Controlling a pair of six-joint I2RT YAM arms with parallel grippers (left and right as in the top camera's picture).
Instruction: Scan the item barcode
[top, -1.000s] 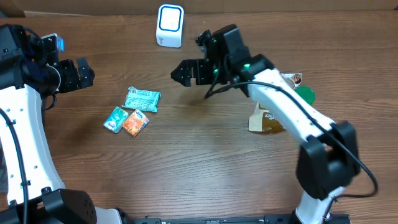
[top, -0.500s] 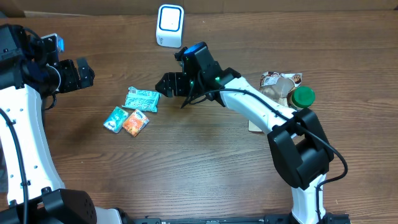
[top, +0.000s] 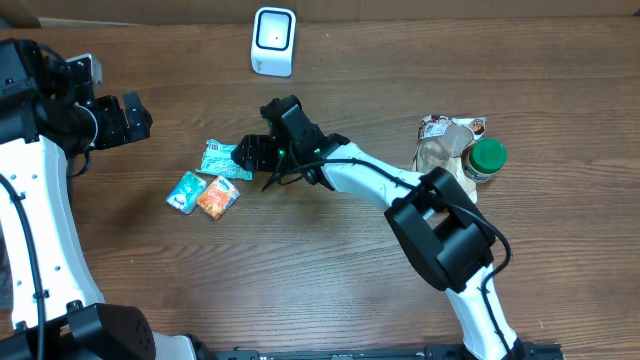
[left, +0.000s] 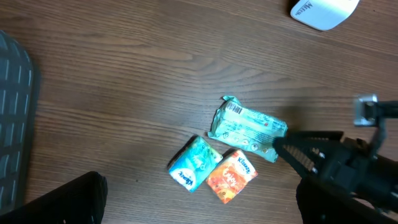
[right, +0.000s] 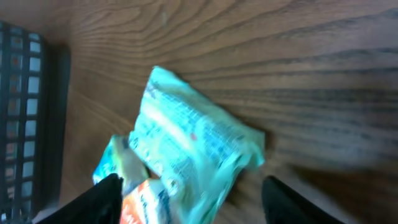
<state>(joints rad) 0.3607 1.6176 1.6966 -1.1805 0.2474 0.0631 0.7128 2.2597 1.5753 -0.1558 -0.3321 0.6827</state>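
Overhead, my right gripper (top: 246, 157) reaches out to about 10 o'clock of the table's middle, low over the crinkled teal foil packet (top: 226, 160) that carries the barcode. The packet lies flat on the brown wooden table (top: 330, 280). In my right wrist view, my two black fingers (right: 102, 199) stand apart, one on either side of the packet (right: 186, 146). A sliver of wood shows between its 3 o'clock edge and the finger there. On the other side I cannot tell whether the finger touches it.

At 7 o'clock of the packet sit a small teal tissue pack (top: 186, 191) and a small orange tissue pack (top: 217, 197), side by side and touching each other. The white box-shaped scanner (top: 273, 41) stands at the table's 12 o'clock edge, well apart from the packet. Out at 3 o'clock are a green-lidded jar (top: 487, 158) and, beside it, a brown printed pouch (top: 445, 140).

My left gripper (top: 138, 117) hangs at 9 o'clock, fingers spread wide on nothing, well apart from the packet (left: 249, 127) that shows in the left wrist view.
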